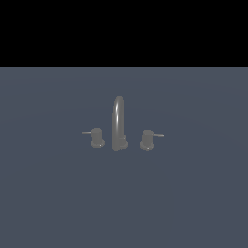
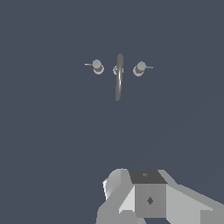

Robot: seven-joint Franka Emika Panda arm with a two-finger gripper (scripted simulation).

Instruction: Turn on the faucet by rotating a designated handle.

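Observation:
The faucet is a dull grey set on a flat blue-grey floor, with a tall arched spout in the middle. The handle is the stubby knob on the exterior view's right, and its thin pin points right. The mirrored knob stands on the left with its pin pointing left. The wrist view shows the spout, the handle and the mirrored knob from above and far off. Only a blocky white-grey part of my gripper shows there, well apart from the faucet. Its jaws are not clearly visible. The arm is not in the exterior view.
The blue-grey floor spreads flat all around the faucet. A black band fills the top of the exterior view.

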